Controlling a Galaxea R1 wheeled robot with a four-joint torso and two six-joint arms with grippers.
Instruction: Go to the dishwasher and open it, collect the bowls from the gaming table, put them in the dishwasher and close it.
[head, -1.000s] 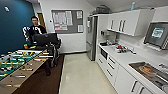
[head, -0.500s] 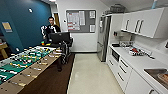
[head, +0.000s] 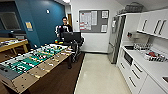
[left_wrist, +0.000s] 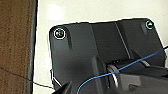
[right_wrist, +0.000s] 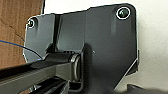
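The gaming table (head: 37, 72), a table-football table with a green field and rods, stands at the left and reaches toward the person. Small coloured things lie at its far end (head: 57, 46). I cannot tell whether any of them are bowls. White under-counter fronts (head: 135, 75) run along the right wall, with a dark panel (head: 128, 59) set into them. I cannot tell whether that panel is the dishwasher. Both wrist views look down past the robot's dark plate at brown carpet and pale floor.
A person (head: 65, 27) stands behind a control rig with a dark screen (head: 72, 37) at the table's far end. A steel fridge (head: 115, 37) stands at the counter's far end, and a rack of dishes (head: 152, 55) sits on the counter (head: 150, 66). Pale floor (head: 100, 75) runs between table and cabinets.
The whole head picture has shifted right, so the camera has turned left. The gaming table now shows more fully. The person stays in the same spot.
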